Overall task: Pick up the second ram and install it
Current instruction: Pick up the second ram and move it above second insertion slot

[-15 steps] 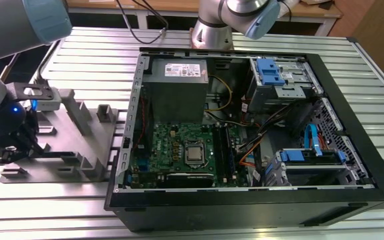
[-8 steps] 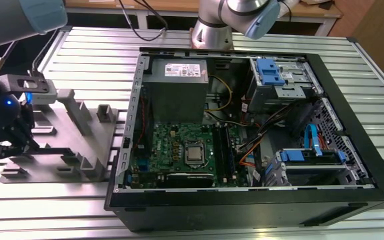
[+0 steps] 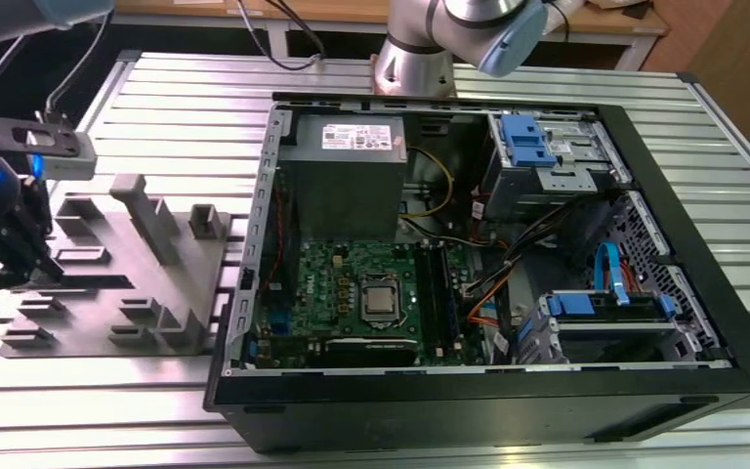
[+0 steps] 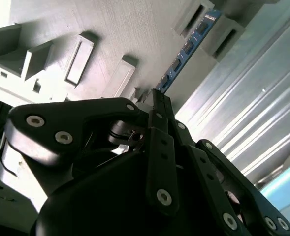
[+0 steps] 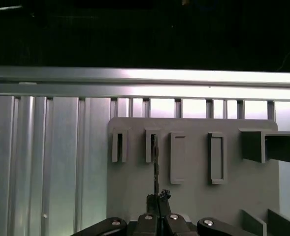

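The second ram [image 4: 186,49] is a thin dark blue strip with black chips, held on edge above the slots of a grey holder block [image 4: 110,29]. In the first wrist view the ram [image 5: 155,157] shows edge-on as a thin dark line. My gripper [image 4: 157,101] has its black fingers pressed together on the strip's near end, and the first wrist view shows the gripper [image 5: 158,196] the same way. In the exterior view the gripper [image 3: 17,269] is at the far left over the holder block [image 3: 128,254], with the ram [image 3: 82,283] a dark strip beside it.
An open computer case [image 3: 687,195] lies to the exterior view's right of the holder, with a green motherboard [image 3: 349,293] and black slot rails [image 3: 434,293] inside. Grey posts [image 3: 147,210] rise from the holder. All rests on a ribbed metal table [image 3: 180,88].
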Robot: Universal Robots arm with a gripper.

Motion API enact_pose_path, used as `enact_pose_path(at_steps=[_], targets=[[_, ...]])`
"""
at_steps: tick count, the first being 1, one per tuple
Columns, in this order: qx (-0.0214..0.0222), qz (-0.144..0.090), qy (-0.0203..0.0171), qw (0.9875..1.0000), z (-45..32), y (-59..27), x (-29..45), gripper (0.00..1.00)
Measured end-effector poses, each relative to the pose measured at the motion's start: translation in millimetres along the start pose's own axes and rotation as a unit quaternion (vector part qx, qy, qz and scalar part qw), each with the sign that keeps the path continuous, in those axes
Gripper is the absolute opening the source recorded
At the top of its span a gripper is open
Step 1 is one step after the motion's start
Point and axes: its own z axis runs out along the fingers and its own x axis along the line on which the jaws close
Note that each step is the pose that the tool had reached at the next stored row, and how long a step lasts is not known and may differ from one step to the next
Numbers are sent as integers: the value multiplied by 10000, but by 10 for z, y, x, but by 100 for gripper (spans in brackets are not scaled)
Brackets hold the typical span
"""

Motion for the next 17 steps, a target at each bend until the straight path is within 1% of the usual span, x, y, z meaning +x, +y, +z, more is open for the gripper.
enact_pose_path(at_steps=[5, 17], targets=[[0, 0, 0, 10000, -156, 7, -5, 8], [0, 0, 0, 10000, -630, 27, -21, 8]])
